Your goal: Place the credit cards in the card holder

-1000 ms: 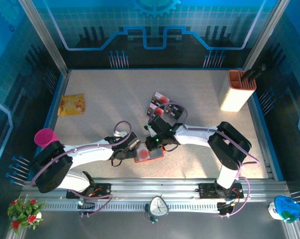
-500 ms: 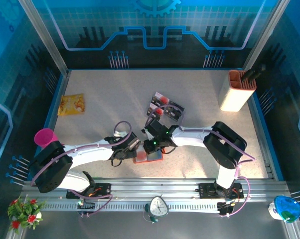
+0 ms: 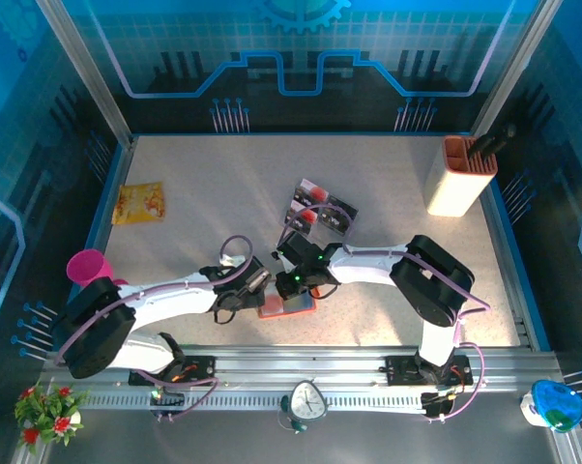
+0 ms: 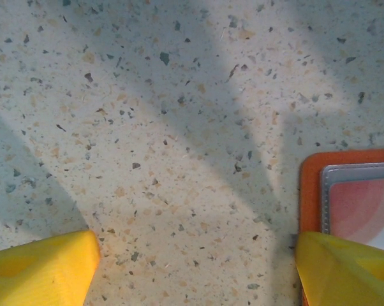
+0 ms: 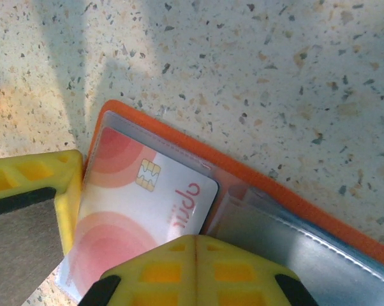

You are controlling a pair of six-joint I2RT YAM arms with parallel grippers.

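The orange-red card holder [image 3: 293, 307] lies open on the table between the two arms. A white and pink credit card [image 5: 131, 207] with a gold chip sits in its left clear pocket. My right gripper [image 5: 195, 252] is shut, its joined tips over that card's near edge; whether they touch it is unclear. The holder's orange rim [image 5: 288, 201] runs past a grey pocket on the right. My left gripper [image 4: 192, 271] is open over bare table, its right finger [image 4: 345, 268] overlapping the holder's [image 4: 310, 191] left edge. More dark credit cards [image 3: 322, 209] lie further back.
A tall cream-and-orange container [image 3: 458, 179] stands at the back right. A yellow packet [image 3: 138, 203] lies at the left, and a pink cup [image 3: 86, 265] stands by the left arm. Both wrists crowd together over the holder near the front edge.
My right arm has moved slightly left, its gripper still over the holder. The holder has slid slightly left. My left arm has barely moved.
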